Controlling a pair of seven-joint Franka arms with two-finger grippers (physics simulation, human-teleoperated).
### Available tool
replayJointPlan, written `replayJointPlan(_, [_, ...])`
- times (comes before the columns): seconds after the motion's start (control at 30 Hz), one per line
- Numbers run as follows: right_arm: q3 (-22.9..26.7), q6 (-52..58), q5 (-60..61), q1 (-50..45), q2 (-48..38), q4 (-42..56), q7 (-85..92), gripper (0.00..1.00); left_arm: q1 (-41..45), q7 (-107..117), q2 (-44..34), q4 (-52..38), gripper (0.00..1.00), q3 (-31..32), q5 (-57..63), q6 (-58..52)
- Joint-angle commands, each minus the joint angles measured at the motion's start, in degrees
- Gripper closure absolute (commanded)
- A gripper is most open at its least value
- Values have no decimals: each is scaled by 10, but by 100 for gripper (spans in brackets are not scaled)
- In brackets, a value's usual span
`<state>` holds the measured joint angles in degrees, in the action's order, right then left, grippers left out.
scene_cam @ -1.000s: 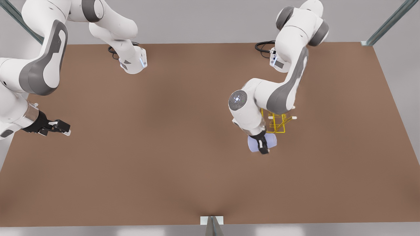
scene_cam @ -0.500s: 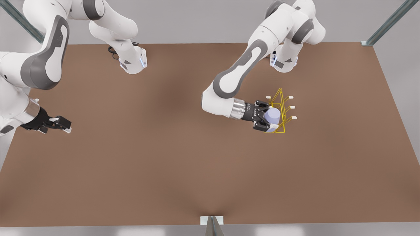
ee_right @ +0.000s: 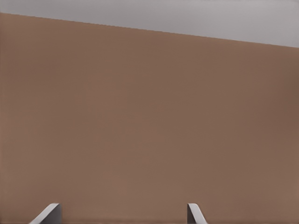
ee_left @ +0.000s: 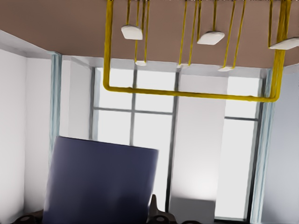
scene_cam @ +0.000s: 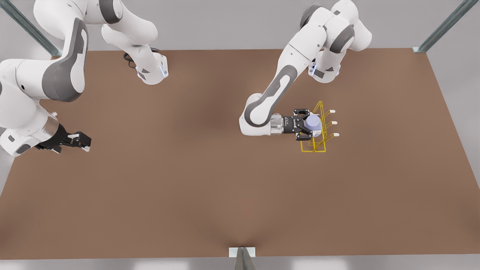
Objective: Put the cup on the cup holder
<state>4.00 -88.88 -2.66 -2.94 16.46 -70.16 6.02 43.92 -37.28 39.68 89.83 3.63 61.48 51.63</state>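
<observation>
Brown tabletop (scene_cam: 195,180), grey walls (scene_cam: 232,22), metal corner struts (scene_cam: 442,28), bright tall windows (ee_left: 154,135).

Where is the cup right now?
The cup is on the front view's right, held by the left gripper against the yellow cup holder, just beside its white-tipped pegs.

A: What did the right wrist view catch there?
B: A flat brown tabletop (ee_right: 149,121) running out to a pale grey wall (ee_right: 187,16).
A: And the right gripper (ee_right: 122,212)?
B: Two light grey fingertips (ee_right: 47,213) stood well apart, nothing between them.
</observation>
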Motion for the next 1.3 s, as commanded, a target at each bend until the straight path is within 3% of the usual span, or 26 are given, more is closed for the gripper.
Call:
replayJointPlan(0.0, [0,0,-2,0,0,0,0,0,-1,95,7,-1,31,0,-14,2])
replayJointPlan(0.5, [1,-2,2,1,1,0,0,0,-2,120,59,-4,32,-33,-29,42])
replayJointPlan(0.97, [2,-4,1,1,2,4,0,0,9,145,52,26,31,-33,-63,32])
replayJointPlan(1.0, [2,-4,1,1,2,4,0,0,9,145,52,25,30,-33,-63,32])
replayJointPlan(1.03, [2,-4,1,1,1,4,0,0,8,143,52,25,0,-33,-64,33])
replayJointPlan(1.27, [2,-3,1,2,1,5,0,0,9,142,37,19,0,-33,-64,19])
